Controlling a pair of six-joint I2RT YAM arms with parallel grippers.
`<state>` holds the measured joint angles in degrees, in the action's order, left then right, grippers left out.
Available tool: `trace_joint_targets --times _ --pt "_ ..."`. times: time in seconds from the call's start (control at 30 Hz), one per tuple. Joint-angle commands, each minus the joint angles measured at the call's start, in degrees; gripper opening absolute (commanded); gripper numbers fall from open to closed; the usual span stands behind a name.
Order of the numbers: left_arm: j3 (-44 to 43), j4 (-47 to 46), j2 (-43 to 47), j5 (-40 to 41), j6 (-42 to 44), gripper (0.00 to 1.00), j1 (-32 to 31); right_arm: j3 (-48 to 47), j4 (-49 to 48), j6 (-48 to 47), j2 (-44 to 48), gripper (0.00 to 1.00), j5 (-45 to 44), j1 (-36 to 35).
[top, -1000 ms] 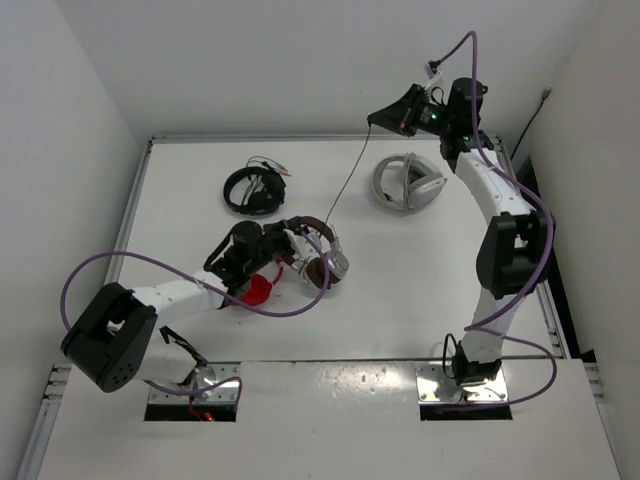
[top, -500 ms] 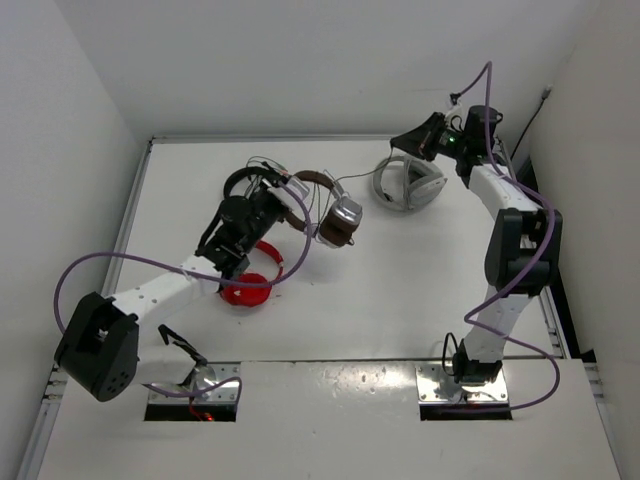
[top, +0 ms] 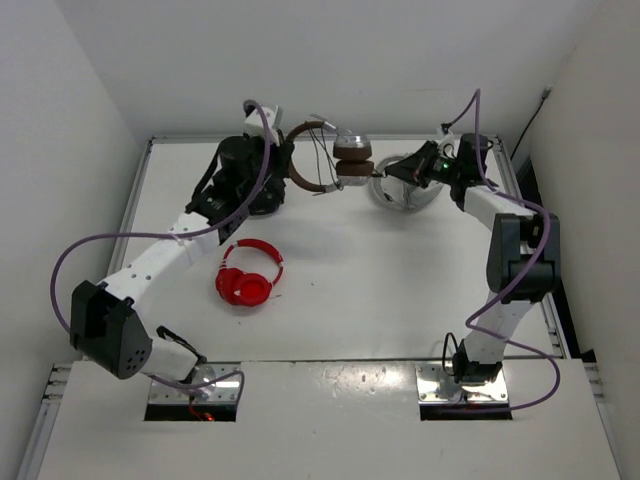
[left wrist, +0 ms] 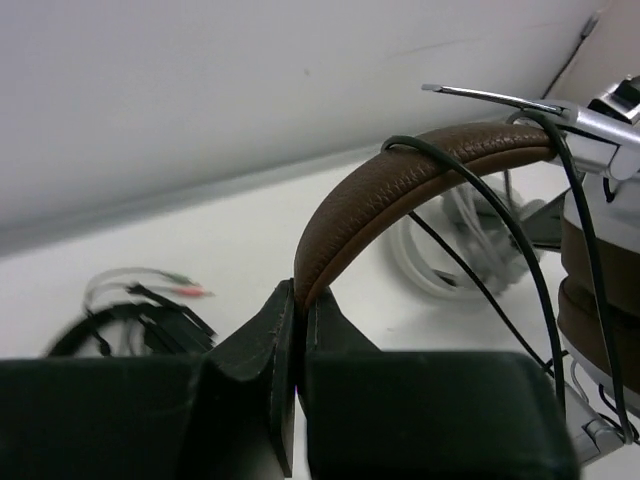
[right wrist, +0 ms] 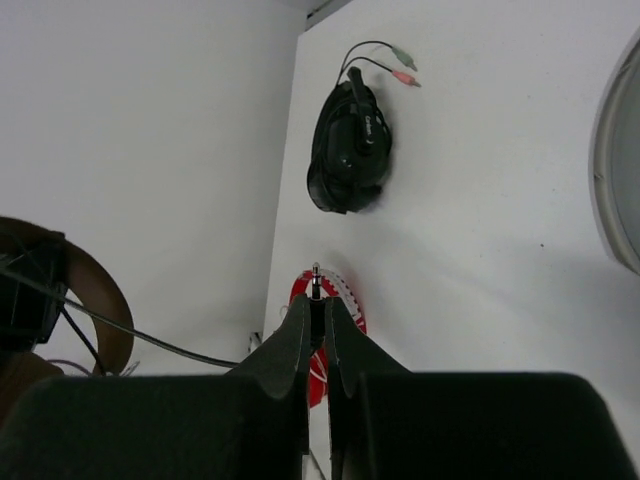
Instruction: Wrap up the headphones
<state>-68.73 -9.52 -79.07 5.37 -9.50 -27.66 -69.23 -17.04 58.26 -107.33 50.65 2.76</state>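
The headphones hang in the air at the back of the table, with a brown headband (top: 308, 183) and silver-and-brown ear cups (top: 352, 160). My left gripper (top: 287, 162) is shut on the headband (left wrist: 400, 180), close up in the left wrist view (left wrist: 300, 300). The thin black cable (left wrist: 500, 230) loops over the band and past an ear cup (left wrist: 600, 290). My right gripper (top: 387, 172) is just right of the cups and shut on the cable's plug (right wrist: 317, 280). Its jaws pinch the plug, and the metal tip sticks out.
White-grey headphones (top: 412, 195) lie under my right gripper. Red headphones (top: 248, 283) lie in the left middle of the table. A black headset (right wrist: 350, 150) with green and pink plugs lies below my left wrist, mostly hidden in the top view. The back wall is close.
My left arm has lifted the headphones and carried them back. My right gripper has come down with the plug, close to the ear cups.
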Motion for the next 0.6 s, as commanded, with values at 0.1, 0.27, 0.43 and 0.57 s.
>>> trace_joint_targets --times 0.1,0.27,0.43,0.57 --pt "-10.80 15.91 -5.21 -2.82 -25.90 0.00 1.47 4.71 -14.43 2.56 6.60 0.00 0.67 -2.06" --pt "-19.25 29.56 -10.58 0.69 -37.59 0.00 2.52 7.09 -17.24 2.03 9.24 0.00 -0.46 -4.17" --pt "-18.72 29.56 -11.19 2.80 -43.15 0.00 2.52 8.24 -16.71 0.36 10.30 0.00 -0.47 -5.31" --pt "-19.95 31.57 -11.72 6.31 -46.65 0.00 2.52 10.25 -14.17 -4.54 12.49 0.00 -0.47 -5.84"
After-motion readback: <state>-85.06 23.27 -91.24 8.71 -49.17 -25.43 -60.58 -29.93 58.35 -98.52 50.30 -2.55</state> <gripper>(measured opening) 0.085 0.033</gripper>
